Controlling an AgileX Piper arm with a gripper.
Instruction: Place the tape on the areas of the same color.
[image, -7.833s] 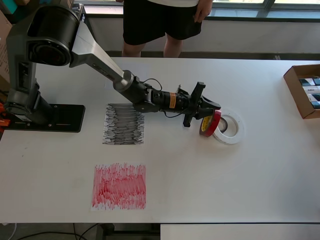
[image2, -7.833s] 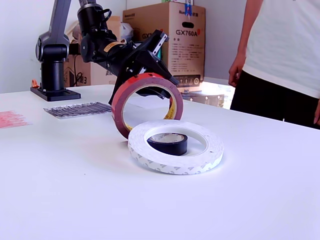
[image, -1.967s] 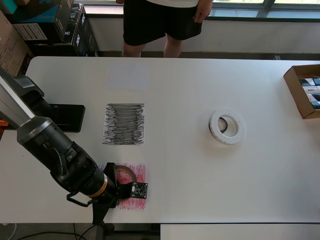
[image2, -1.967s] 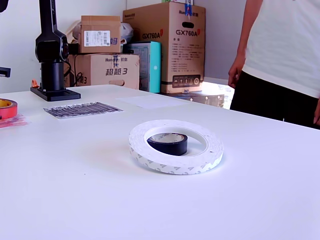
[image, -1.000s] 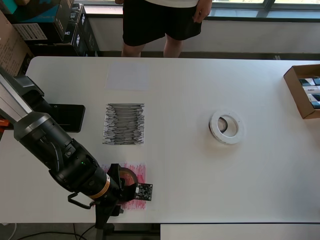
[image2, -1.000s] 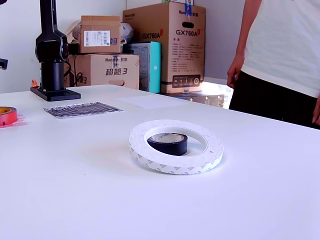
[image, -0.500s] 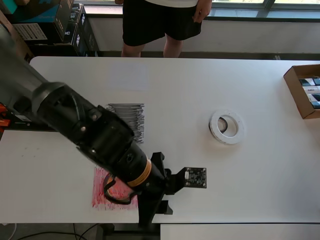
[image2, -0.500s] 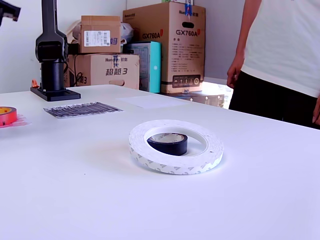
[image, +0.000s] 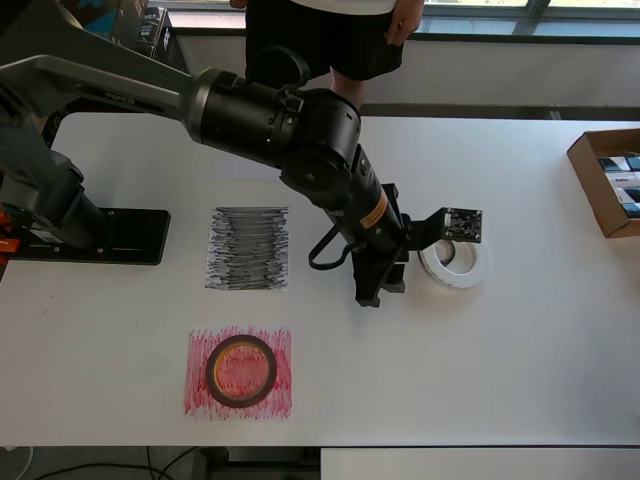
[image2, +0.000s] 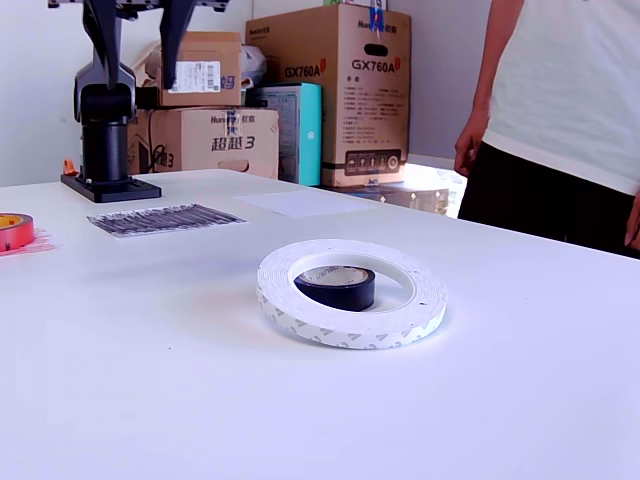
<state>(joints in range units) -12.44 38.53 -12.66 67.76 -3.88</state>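
Three rolls, overhead view: the red roll (image: 241, 370) lies flat on the red sheet (image: 275, 396); the white roll (image: 462, 272) lies well apart on the bare table (image: 500, 380).
Black roll, overhead view: partly seen in the hole of the white roll, which the arm's small camera board (image: 462, 225) leaves mostly open.
Black sheet (image: 248, 248), overhead view: nothing on it, beside the arm's base (image: 95, 235).
White sheet, overhead view: hidden under the arm.
Gripper (image: 383, 280), overhead view: between the black sheet and the white roll, just beside the roll, holding nothing.
Edges, overhead view: a person (image: 320, 40) at the far side, a cardboard box (image: 600, 185) at the view's right.
Black roll (image2: 335, 287), exterior view: plainly seen, flat inside the white roll (image2: 350, 320).
White sheet (image2: 300, 203), exterior view: seen, bare.
Red roll (image2: 15, 230), exterior view: at the view's far left edge, on the red sheet (image2: 35, 243).
Black sheet (image2: 165, 218), exterior view: bare.
Gripper (image2: 135, 20), exterior view: at the top left, its two fingers (image2: 175, 30) hanging apart with nothing between them.
Background, exterior view: stacked cartons (image2: 340, 90).
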